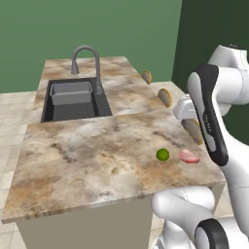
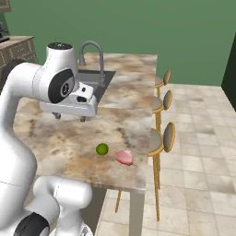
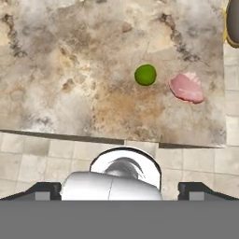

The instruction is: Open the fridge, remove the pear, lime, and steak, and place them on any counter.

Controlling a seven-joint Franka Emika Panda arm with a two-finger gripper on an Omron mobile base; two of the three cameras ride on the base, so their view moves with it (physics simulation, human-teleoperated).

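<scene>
The lime (image 1: 163, 154) (image 2: 102, 149) (image 3: 145, 74) rests on the marbled island counter (image 1: 87, 155) (image 2: 60, 143) (image 3: 70, 70) near its front right corner. The pink steak (image 1: 188, 156) (image 2: 124, 157) (image 3: 186, 87) lies flat just right of the lime, close to the counter's edge. My gripper (image 2: 70, 117) (image 3: 121, 190) hangs above the counter, left of and in front of both items, looking straight down. It is open, fingers wide apart, with nothing between them. The pear and the fridge are out of view.
A dark sink basin (image 1: 73, 99) with a curved grey tap (image 1: 90, 61) (image 2: 94, 53) sits at the counter's far end. Three round stools (image 2: 168, 133) (image 1: 165, 97) line its right side over tiled floor (image 2: 198, 152). A panelled wooden cabinet (image 2: 16, 50) stands far left.
</scene>
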